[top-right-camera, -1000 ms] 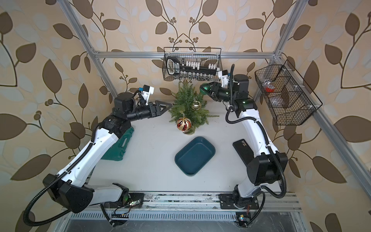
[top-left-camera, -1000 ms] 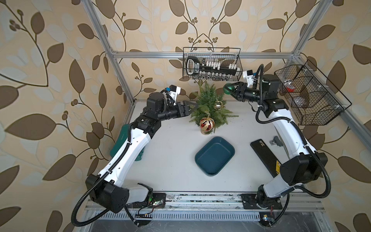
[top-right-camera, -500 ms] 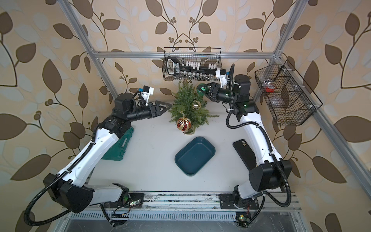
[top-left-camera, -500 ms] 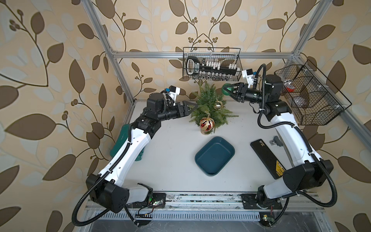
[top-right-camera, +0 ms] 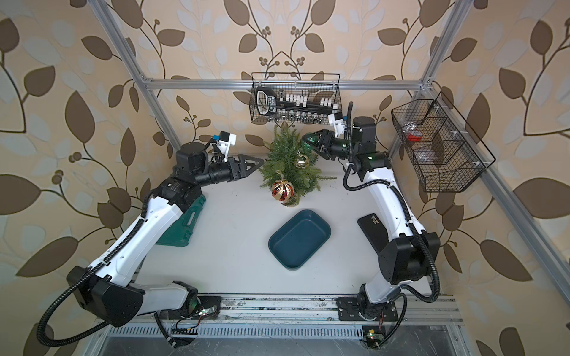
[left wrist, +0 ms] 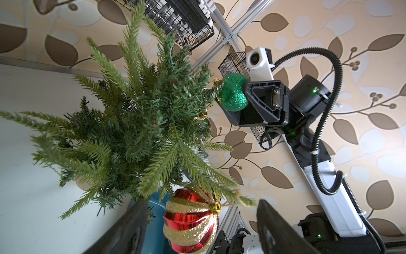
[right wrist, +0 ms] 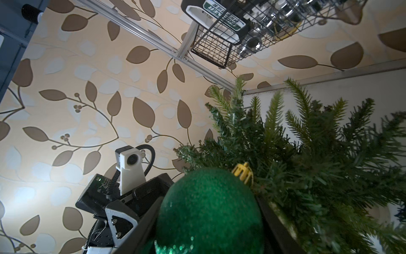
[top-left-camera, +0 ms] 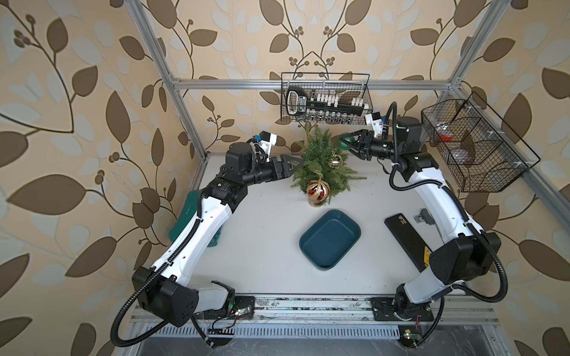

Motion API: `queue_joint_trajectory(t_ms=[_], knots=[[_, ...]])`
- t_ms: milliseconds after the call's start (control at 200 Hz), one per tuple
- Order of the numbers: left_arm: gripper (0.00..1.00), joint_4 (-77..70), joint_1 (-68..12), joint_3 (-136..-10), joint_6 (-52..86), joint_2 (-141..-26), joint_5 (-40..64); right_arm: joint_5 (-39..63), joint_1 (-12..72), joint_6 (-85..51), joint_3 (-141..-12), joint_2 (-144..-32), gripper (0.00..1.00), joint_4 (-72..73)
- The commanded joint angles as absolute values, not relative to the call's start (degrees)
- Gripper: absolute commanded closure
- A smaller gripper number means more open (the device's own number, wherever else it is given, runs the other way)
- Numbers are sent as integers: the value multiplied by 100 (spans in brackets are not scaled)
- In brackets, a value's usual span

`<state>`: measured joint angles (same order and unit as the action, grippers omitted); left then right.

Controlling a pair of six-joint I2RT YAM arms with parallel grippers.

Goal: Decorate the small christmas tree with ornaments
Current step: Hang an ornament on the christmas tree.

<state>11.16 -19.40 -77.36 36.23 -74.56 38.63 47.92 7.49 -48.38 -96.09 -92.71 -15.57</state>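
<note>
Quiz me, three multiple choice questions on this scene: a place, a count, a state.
1. Where is the large red-and-gold ribbed bauble? A in the dark blue tray; B hanging on the small green fir tree; C in the black wire basket.
2. How many round baubles show? A two; B five; C three.
3. The right gripper is: A shut on the green glitter bauble; B open; C shut on a branch.
Answers: B, it dangles from a low branch; C, the ribbed one, a small shiny gold bauble, the green one; A, it clamps the green ball.
</note>
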Motion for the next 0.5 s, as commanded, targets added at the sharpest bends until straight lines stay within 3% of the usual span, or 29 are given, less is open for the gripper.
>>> queue_joint_trajectory(t_ms=[0, 495], knots=[[21, 850, -1863, -7656, 3629, -7400, 3981, 4540, 765, -4754, -9853, -9229, 44, -1635], [21, 800, -1846, -7609, 3656, -7400, 4008, 4412, 643, -4857, -9778, -9056, 44, -1433]])
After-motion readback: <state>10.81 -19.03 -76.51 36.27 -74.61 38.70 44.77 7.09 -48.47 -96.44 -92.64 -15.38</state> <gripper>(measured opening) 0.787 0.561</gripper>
